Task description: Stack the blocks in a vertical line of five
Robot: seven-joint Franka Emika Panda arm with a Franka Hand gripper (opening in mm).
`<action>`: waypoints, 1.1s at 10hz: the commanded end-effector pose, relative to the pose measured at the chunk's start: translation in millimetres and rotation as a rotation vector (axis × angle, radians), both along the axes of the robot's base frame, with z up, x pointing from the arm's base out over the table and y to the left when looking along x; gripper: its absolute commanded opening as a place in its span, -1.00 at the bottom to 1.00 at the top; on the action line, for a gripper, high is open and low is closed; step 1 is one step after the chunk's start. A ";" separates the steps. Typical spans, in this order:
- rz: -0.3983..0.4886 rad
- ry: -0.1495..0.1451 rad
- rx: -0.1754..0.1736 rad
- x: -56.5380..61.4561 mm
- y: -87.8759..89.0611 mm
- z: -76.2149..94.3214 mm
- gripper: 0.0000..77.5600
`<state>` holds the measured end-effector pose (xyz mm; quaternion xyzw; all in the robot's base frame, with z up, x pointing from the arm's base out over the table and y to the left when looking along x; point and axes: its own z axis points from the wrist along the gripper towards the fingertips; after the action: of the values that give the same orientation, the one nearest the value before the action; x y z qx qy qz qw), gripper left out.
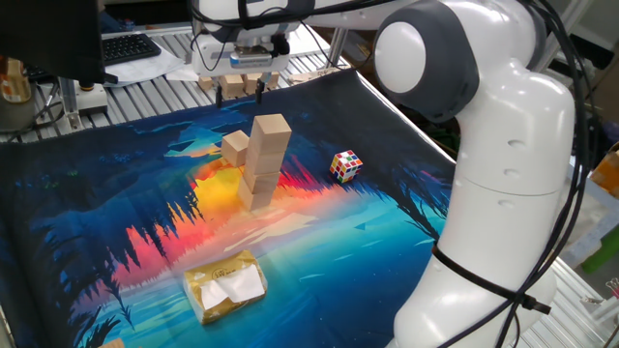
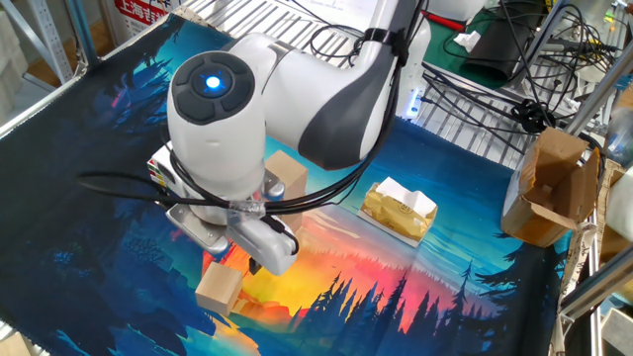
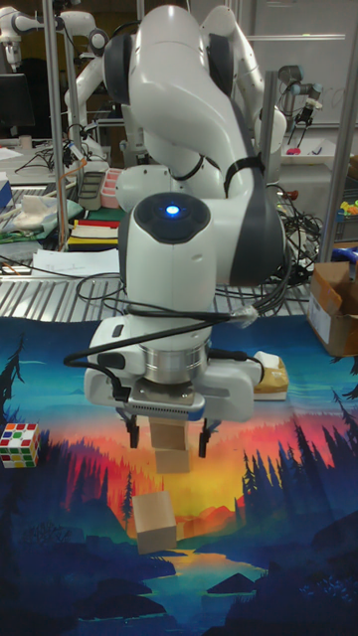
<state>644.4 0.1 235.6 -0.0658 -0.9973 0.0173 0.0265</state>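
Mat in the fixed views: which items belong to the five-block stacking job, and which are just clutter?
Job:
- stack of wooden blocks
- loose block, on the mat beside the stack
- gripper, open, above the loose block

Lying about:
- puzzle cube
- yellowish packet
- cardboard box, on the mat's corner
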 end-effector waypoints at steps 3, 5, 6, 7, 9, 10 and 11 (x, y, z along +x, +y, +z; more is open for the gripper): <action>-0.034 -0.003 0.012 0.7 -0.6 1.9 1.00; -0.056 0.006 0.026 0.7 -0.6 1.9 1.00; -0.059 0.000 0.046 0.7 -0.6 1.9 1.00; -0.051 0.002 0.055 0.7 -0.6 1.9 1.00; -0.044 -0.001 0.049 0.7 -0.6 1.9 1.00; -0.042 0.001 0.055 0.7 -0.6 1.9 1.00; -0.039 0.003 0.049 0.7 -0.6 1.9 1.00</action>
<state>644.4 -0.2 235.8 -0.0857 -0.9958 -0.0093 0.0310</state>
